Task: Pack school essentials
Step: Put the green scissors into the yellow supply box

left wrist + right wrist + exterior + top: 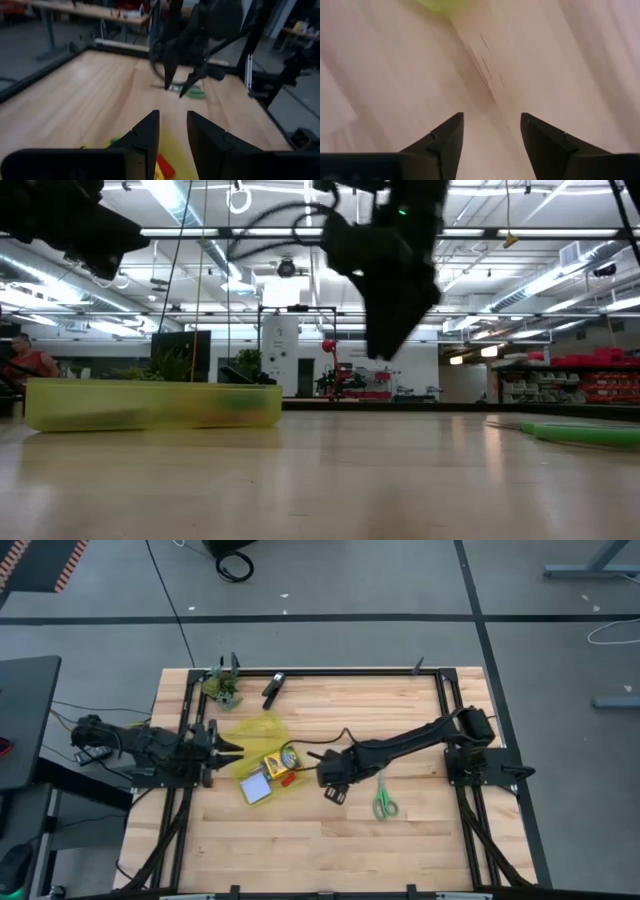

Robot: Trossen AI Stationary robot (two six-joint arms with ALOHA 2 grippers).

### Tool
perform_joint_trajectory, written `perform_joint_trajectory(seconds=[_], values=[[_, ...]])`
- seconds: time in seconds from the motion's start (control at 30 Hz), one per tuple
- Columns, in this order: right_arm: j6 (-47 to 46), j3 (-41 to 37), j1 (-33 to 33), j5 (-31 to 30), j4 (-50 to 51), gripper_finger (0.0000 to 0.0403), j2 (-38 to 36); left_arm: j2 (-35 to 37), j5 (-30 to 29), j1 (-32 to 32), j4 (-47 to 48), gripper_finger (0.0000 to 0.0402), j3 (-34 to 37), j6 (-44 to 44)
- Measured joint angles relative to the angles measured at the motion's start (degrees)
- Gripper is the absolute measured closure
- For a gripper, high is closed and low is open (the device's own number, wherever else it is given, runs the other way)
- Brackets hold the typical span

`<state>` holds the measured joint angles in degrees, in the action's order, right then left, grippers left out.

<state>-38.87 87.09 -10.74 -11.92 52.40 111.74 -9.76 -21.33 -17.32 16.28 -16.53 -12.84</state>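
- My right pincer (325, 783) hangs above the counter (320, 840) with its fingers parted and nothing between them; its own camera shows only bare wood past the tips, with a sliver of yellow-green at the far edge.
- I judge it sits there because it is between picks: just beside the pile on one side, and near the scissors (384, 802) on the other, so either is a short reach.
- The scissors lie flat on the wood, apart from everything else, green handles toward the near edge. That makes them the obvious loose item still to pack.
- My left pincer (228, 748) is at the pile's other side, fingers a narrow gap apart and empty, well up by the yellow box (258, 730). I take it to be waiting there to steady the box.
- The box is stiff, with upright walls; I expect it to slide unless held.
- In its near half sit the pad (255, 787), the crayon box (273, 766) and something red-orange (289, 778); I cannot tell pencils from pen from here.
- At the far rim, well apart, are a black clip (273, 688) and a leafy clump (224, 686), which are not for packing.
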Motion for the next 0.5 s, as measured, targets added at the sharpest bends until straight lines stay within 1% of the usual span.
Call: perform_joint_trajectory(seconds=[0.13,0.3,0.4,0.5], values=[[-10.78,-7.3,-0.46,1.81,0.45,0.0189,-3.32,0.02,-0.09,0.0,-7.06,0.0294,3.91,2.31],[-23.58,-15.8,-1.93,2.9,0.81,0.0187,-6.52,0.01,-0.08,0.0,-16.57,0.0296,9.22,5.95],[-29.77,-18.06,-3.16,4.39,0.83,0.0187,-6.97,0.06,-0.35,0.0,-24.73,0.0303,12.43,9.27],[-34.94,-18.87,-4.48,6.05,0.87,0.0186,-6.97,0.12,-0.56,0.0,-29.15,0.0312,14.69,13.12]])
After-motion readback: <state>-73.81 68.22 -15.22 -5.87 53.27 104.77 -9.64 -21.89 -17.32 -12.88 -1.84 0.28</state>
